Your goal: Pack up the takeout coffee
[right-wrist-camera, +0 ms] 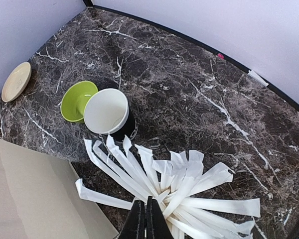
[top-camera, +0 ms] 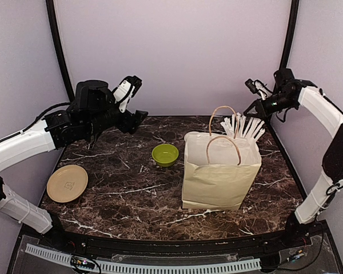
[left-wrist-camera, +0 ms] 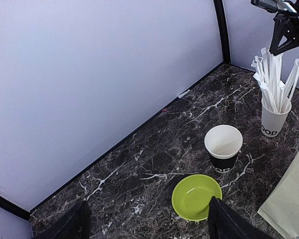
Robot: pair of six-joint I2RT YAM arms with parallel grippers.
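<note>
Viewed from overhead, a tan plate [top-camera: 67, 183] lies flat at the left edge of the dark marble tabletop [top-camera: 120, 197], well apart from everything else.

The left gripper [top-camera: 138, 120] hangs above the rear left of the tabletop. Its jaws stand wide and hold nothing. The left wrist view looks down between them to the things below.

A lime-green bowl [top-camera: 165, 154] sits near the middle and appears empty.

Just beside the bowl, toward the back, stands the takeout coffee cup [left-wrist-camera: 223, 149]. It is upright, black-bodied with a white rim, has no lid, and is open at the top. It touches no gripper. From overhead I cannot find it.

A brown paper bag [top-camera: 220, 174] stands upright to the right of the bowl, mouth open and rope handles raised. It is the tallest thing on the tabletop, and it screens the ground behind it.

Behind the bag's right corner stands a white cup [left-wrist-camera: 275, 119] full of paper-wrapped straws [top-camera: 243, 127], which fan out above the bag's rim.

The right gripper [right-wrist-camera: 144, 219] hangs directly over the straws with its jaws pressed together. I cannot tell whether a wrapper is nipped between them.
</note>
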